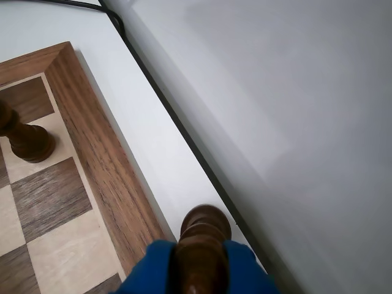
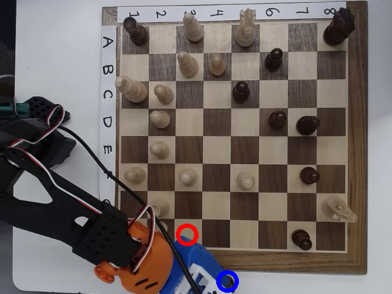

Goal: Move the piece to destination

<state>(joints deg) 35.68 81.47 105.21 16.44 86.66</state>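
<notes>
In the wrist view my gripper (image 1: pixel 201 260) is shut on the piece (image 1: pixel 203 236), a dark-brown wooden pawn held between the blue fingers (image 1: pixel 150 269). It hangs over the white table strip just off the chessboard's wooden rim (image 1: pixel 98 141). In the overhead view the gripper (image 2: pixel 205 277) is below the board's bottom edge. The destination, a blue ring (image 2: pixel 227 282), lies at the gripper's tip on the white table. A dark spot inside the ring may be the piece's head. A red ring (image 2: pixel 187 234) marks a bottom-row square of the board.
The chessboard (image 2: pixel 236 260) carries several pale and dark pieces; a dark pawn (image 2: pixel 301 239) stands near its bottom right corner. In the wrist view a dark piece (image 1: pixel 27 138) stands near a board corner. The table's edge (image 1: pixel 184 131) runs close beside the gripper.
</notes>
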